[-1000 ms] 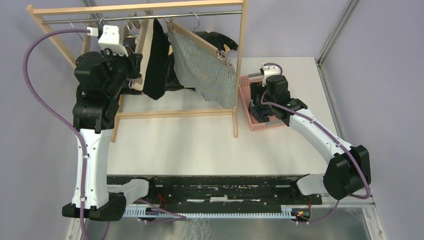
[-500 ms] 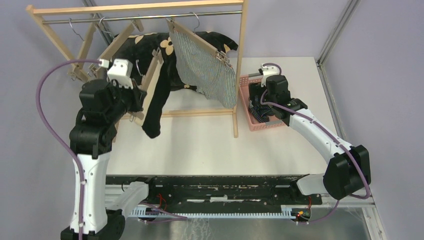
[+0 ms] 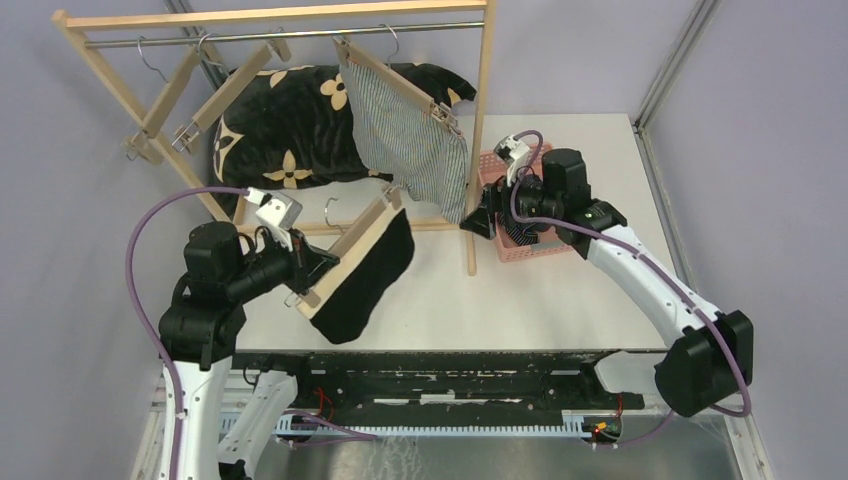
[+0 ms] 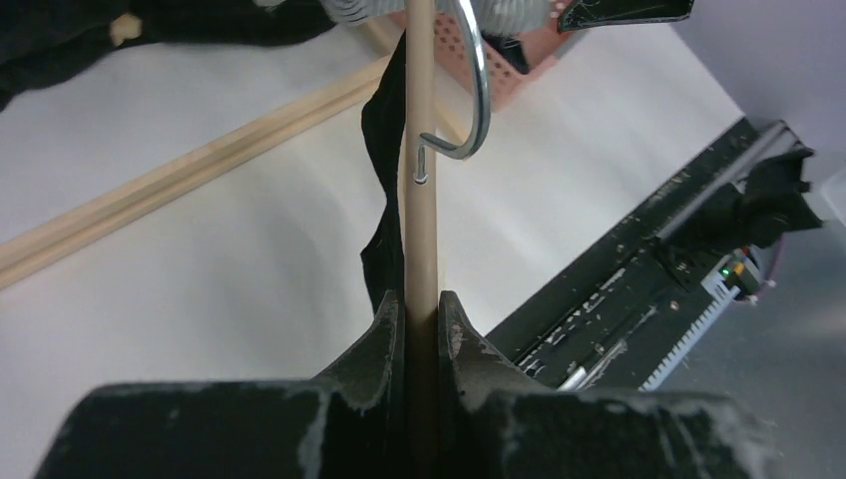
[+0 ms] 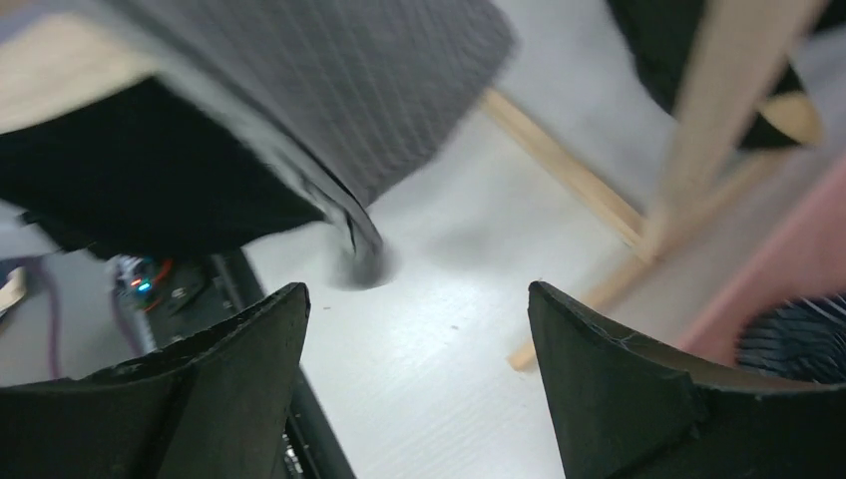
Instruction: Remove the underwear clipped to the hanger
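Firmly in left tool [image 4: 420, 311]: hanger [image 4: 420, 100]

White arm links [image 3: 640, 280], black joints [image 3: 700, 365]; purple cables [image 3: 200, 191] looping alongside.

The near underwear [image 3: 372, 282] is black with a wide cream waistband; the far underwear [image 3: 415, 150] is grey-white, finely striped. The cushion [image 3: 285, 110] is black with tan flowers; the basket [image 3: 535, 251] is pink.

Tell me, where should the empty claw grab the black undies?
Probably pinch the free bottom edge of the black underwear, coming from the right with the open right gripper. The cloth droops loose below the wooden hanger there, while the left gripper clamps the bar.
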{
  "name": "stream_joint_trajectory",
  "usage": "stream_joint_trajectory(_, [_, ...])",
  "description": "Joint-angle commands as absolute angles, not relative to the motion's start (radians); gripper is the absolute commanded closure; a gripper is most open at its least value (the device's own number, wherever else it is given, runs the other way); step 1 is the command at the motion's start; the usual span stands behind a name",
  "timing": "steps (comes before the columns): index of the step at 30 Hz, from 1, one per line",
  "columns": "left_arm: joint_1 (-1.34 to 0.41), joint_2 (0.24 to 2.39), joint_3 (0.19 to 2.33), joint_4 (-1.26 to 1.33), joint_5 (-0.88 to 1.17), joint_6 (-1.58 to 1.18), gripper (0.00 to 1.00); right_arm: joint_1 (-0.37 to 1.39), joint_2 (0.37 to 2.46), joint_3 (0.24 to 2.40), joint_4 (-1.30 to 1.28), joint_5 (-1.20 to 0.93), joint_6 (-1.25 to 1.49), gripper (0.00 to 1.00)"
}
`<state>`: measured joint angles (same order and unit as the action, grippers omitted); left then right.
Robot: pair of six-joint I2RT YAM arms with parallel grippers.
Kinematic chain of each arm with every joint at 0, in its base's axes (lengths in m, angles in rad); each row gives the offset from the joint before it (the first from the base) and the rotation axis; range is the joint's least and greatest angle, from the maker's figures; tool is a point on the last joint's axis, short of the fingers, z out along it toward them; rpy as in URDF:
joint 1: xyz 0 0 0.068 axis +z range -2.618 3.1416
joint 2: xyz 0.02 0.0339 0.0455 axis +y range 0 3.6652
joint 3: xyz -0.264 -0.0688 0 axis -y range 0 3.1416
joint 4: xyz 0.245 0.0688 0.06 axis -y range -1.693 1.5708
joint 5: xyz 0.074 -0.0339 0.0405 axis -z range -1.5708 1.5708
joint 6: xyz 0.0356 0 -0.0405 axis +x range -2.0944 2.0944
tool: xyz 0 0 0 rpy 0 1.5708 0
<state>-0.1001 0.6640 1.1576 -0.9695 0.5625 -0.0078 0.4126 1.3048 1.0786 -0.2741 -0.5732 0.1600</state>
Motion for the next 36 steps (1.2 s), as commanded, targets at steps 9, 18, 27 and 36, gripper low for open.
stream_joint_trajectory(9, [-0.098, 0.633, 0.923, -0.587, 1.021, -0.147, 0.97, 0.460, 1.056, 1.002, -0.003, -1.122, 0.202, 0.10])
stream_joint_trajectory(18, [-0.098, 0.596, 0.876, -0.470, 1.101, -0.224, 0.97, 0.497, 1.073, 1.005, 0.008, -1.093, 0.229, 0.10])
stream_joint_trajectory(27, [-0.098, 0.549, 0.834, -0.444, 1.147, -0.287, 0.97, 0.517, 1.145, 1.050, 0.012, -1.065, 0.217, 0.10])
stream_joint_trajectory(36, [-0.097, 0.514, 0.801, -0.444, 1.129, -0.323, 0.97, 0.520, 1.175, 1.150, -0.039, -1.065, 0.169, 0.10])
